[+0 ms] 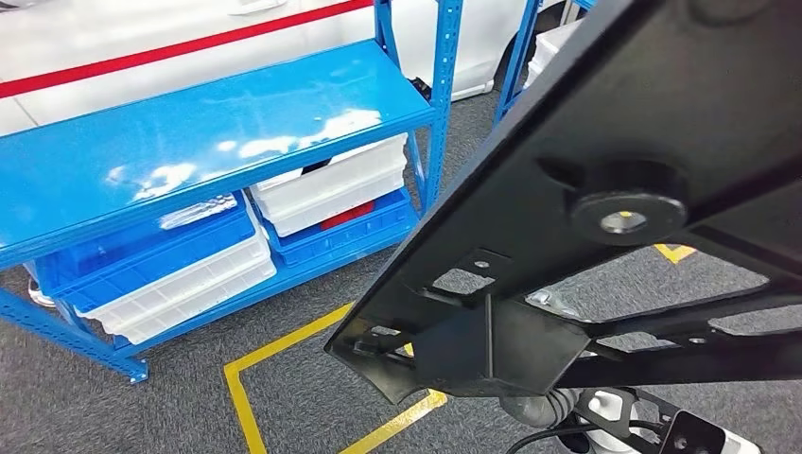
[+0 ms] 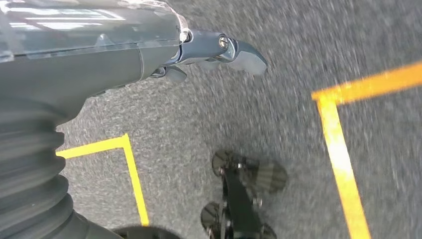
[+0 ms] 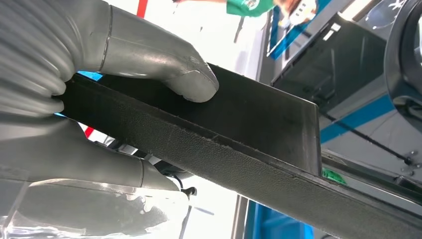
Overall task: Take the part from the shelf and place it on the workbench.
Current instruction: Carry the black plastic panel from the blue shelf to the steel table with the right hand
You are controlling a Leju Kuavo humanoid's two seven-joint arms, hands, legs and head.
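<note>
A large black plastic part [image 1: 605,189] with ribs and a round boss hangs close before my head camera and covers the right half of that view. In the right wrist view my right hand [image 3: 99,99] grips the part's textured edge [image 3: 239,134], thumb [image 3: 169,69] pressed on one face and the other fingers under it. My left hand [image 2: 214,50] hangs over the grey carpet with its fingers held out and nothing in them. The blue shelf [image 1: 189,142] stands to the left, its top board bare.
White bins [image 1: 331,184] and blue bins [image 1: 142,246] fill the shelf's lower level. Yellow tape [image 1: 246,397] marks a box on the grey carpet in front of it. A second blue rack post [image 1: 515,57] rises at the back right, with a white car body with a red stripe [image 1: 142,38] behind.
</note>
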